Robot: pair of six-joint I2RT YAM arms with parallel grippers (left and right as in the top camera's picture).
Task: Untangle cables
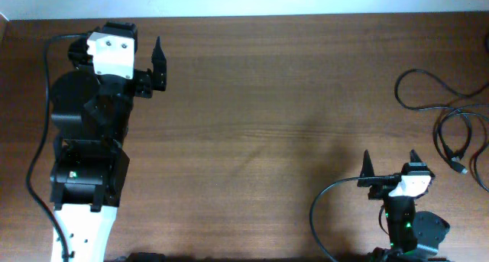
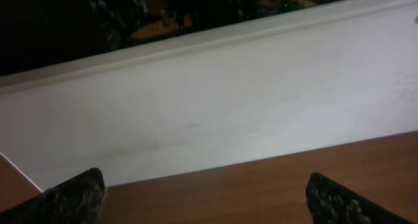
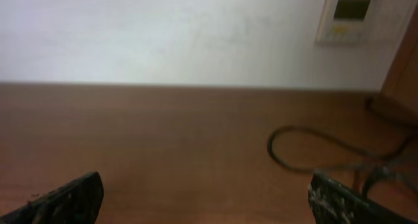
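Spread wide and gripping nothing, the fingers (image 3: 65, 203) of the right gripper (image 3: 208, 201) fill our foreground, low over the near right part of the brown table (image 3: 163, 139). We see the cables (image 3: 307, 149) lying in loose black loops on the table at its right edge, touched by neither arm; from overhead, part of them runs out of view past that edge. At the table's far left corner, the left gripper (image 2: 206, 201) is likewise parted and empty, facing a pale surface (image 2: 228, 100) beyond the table's back edge.
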